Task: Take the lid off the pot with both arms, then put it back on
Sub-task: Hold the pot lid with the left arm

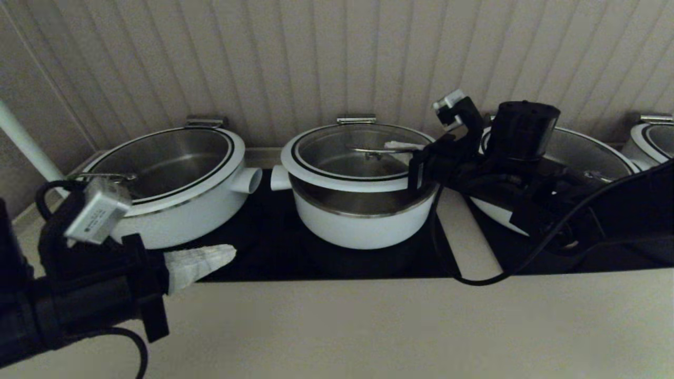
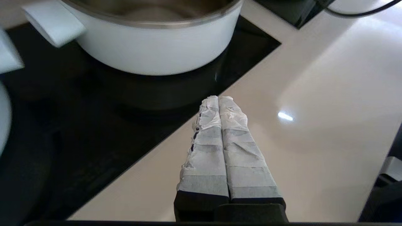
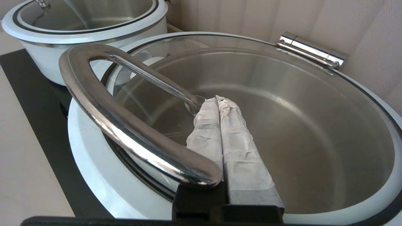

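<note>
The right gripper (image 3: 216, 100), jaws together, hooks the glass lid's steel loop handle (image 3: 125, 125) to raise it off the round white pot (image 1: 363, 221); the left gripper (image 2: 218, 99), jaws together, waits over the bench (image 2: 314, 110).

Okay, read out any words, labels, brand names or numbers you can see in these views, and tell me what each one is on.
No text can be read in any view.
The grey module on the left arm's wrist, behind the left end effector, carries small dark markings in the head view, too blurred to read.
The centre pot, its glass lid, the neighbouring pot and the right end effector at the lid handle show no lettering.
</note>
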Controlling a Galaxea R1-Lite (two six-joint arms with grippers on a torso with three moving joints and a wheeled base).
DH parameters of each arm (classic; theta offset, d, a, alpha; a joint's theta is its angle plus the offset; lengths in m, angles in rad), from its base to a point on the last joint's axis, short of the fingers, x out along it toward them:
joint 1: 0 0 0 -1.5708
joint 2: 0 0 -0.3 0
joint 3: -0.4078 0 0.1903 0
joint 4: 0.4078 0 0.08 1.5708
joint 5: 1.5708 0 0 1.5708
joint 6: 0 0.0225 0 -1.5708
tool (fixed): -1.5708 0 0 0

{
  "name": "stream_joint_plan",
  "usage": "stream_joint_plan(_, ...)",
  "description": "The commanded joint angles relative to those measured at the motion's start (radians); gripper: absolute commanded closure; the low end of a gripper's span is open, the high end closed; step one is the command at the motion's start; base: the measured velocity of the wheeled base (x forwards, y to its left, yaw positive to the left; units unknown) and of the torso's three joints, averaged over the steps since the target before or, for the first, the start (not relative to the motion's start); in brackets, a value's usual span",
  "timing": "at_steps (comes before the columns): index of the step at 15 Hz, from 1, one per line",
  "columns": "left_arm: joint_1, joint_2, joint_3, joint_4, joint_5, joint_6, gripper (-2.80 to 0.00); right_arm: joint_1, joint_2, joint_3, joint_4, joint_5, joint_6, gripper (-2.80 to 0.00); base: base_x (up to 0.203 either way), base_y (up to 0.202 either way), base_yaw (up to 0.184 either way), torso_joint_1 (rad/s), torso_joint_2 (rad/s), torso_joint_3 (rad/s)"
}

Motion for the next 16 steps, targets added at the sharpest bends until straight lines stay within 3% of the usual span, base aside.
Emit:
stream_joint_plan(1,-0.028,0.097,0.012,-0.057,0.012,-0.001,0.0,0.001,0.005,-0.016,-0.002,0.002,-0.001,0.0,0.0,0.0,0.0,0.0,0.0,0.0)
stream_joint_plan(5,-0.06,0.182,-0.002,-0.11,0.02,-0.011,0.0,0.001,0.016,-0.049,0.002,0.001,-0.001,0.0,0.0,0.0,0.0,0.0,0.0,0.0)
stream_joint_plan(8,-0.065,0.27,-0.022,-0.229,0.036,-0.022,0.0,0.001,0.017,-0.049,0.0,0.002,-0.001,0.0,0.0,0.0,0.0,0.0,0.0,0.0)
stream_joint_plan(13,-0.202,0.356,-0.131,-0.274,0.241,-0.093,0.0,0.001,0.017,-0.049,-0.001,0.002,-0.001,0.0,0.0,0.0,0.0,0.0,0.0,0.0)
stream_joint_plan(16,-0.25,0.389,-0.183,-0.274,0.272,-0.098,0.0,0.001,0.017,-0.047,-0.002,0.002,-0.001,0.0,0.0,0.0,0.0,0.0,0.0,0.0)
